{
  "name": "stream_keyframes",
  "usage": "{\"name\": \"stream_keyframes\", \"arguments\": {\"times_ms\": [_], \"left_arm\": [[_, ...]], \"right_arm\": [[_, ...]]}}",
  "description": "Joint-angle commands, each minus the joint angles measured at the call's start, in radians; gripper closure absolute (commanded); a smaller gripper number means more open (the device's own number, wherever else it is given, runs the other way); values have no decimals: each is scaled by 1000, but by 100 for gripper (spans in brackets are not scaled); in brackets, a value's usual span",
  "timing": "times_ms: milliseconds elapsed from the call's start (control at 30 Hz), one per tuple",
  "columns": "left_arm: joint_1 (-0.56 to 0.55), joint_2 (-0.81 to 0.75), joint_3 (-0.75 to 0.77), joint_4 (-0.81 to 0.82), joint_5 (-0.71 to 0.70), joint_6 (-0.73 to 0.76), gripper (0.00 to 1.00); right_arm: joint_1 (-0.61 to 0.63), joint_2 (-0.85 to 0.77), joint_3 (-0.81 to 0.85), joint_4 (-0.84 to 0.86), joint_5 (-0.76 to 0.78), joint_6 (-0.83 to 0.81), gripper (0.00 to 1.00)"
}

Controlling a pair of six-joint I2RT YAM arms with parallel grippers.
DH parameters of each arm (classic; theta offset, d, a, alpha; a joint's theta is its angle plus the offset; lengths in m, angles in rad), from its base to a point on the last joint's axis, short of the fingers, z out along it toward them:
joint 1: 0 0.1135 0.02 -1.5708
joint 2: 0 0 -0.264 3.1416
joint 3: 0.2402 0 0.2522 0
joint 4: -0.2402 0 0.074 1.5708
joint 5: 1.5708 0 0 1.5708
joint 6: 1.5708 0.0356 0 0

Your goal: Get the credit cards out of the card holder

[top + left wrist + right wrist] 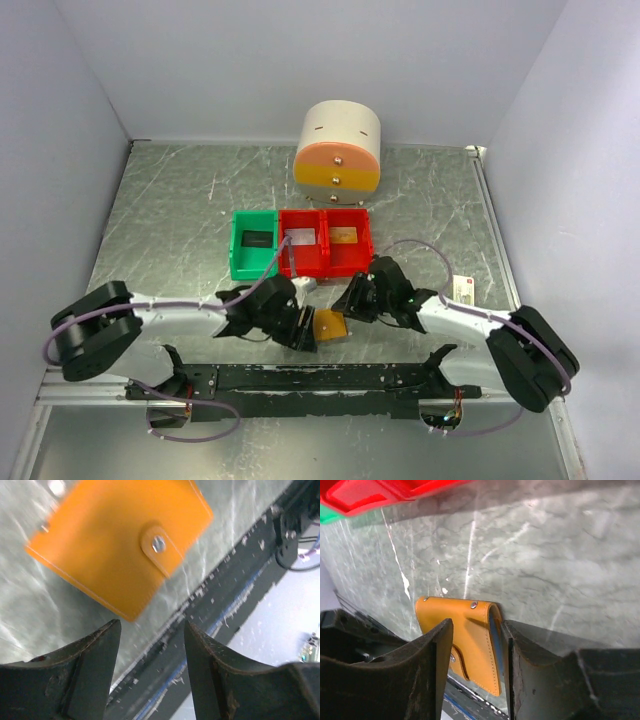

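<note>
Grey marbled table (pixel 170 220): card holder (pixel 330 325) lies shut nr front rail (pixel 330 378), btw both arms. Left gripper (pixel 151 625) jaws apart, empty. Right gripper (pixel 476 625) astride holder, can't tell if clamped. Risk: a nudge skids it off the edge, and the fastened snap (pixel 158 543) resists opening.

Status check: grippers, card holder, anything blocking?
Left gripper open, empty, just short of card holder. Right gripper at card holder, grip unclear. Card holder snapped shut, no cards showing. Red bins behind, not touching.
</note>
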Motion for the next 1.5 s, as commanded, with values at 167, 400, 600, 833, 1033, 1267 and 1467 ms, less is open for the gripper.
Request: {"name": "stream_keyframes", "arguments": {"times_ms": [167, 400, 600, 833, 1033, 1267, 1467], "left_arm": [[-191, -141, -133, 161, -151, -293, 29], [-219, -263, 11, -234, -461, -231, 10], [31, -181, 113, -201, -256, 20, 5], [119, 20, 205, -115, -51, 139, 8], [119, 143, 186, -42, 50, 110, 20], [116, 20, -3, 46, 72, 11, 24], [98, -101, -125, 113, 75, -86, 26]], "right_arm": [[-5, 114, 219, -164, -77, -345, 55], [-6, -74, 272, -490, 235, -268, 49], [22, -338, 10, -345, 69, -34, 49], [24, -440, -194, -126, -116, 63, 52], [24, -285, -222, 48, -126, 131, 57], [18, -89, -123, 139, -72, 105, 59], [26, 140, 93, 71, -182, -103, 60]]}}
